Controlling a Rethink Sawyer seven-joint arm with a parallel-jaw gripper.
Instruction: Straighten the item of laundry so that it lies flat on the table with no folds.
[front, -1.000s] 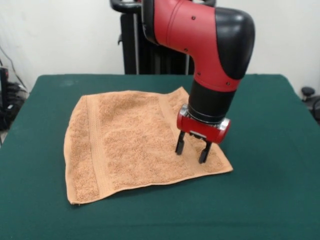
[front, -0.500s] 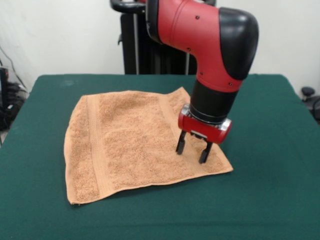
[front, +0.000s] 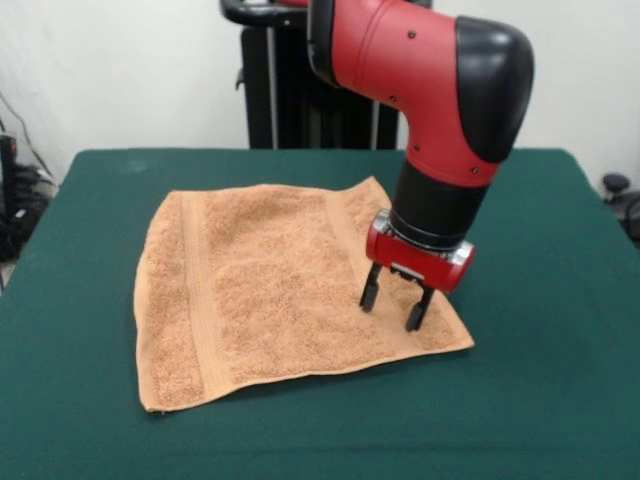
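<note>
Soft, even indoor light — faint shadows, slight overall blur.

Rough looped terry towel (front: 270, 290), matt green felt table (front: 540, 400), glossy plastic arm (front: 420, 60)

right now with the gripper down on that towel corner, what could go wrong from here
The gripper stands open with its fingertips on the towel near the corner toward the picture's right. If it drags sideways, the cloth may bunch into a new ridge instead of sliding. The towel already looks mostly flat on the table, so a pull could shift the whole piece or skew it. If it closes here, it may pinch up a fold.
</note>
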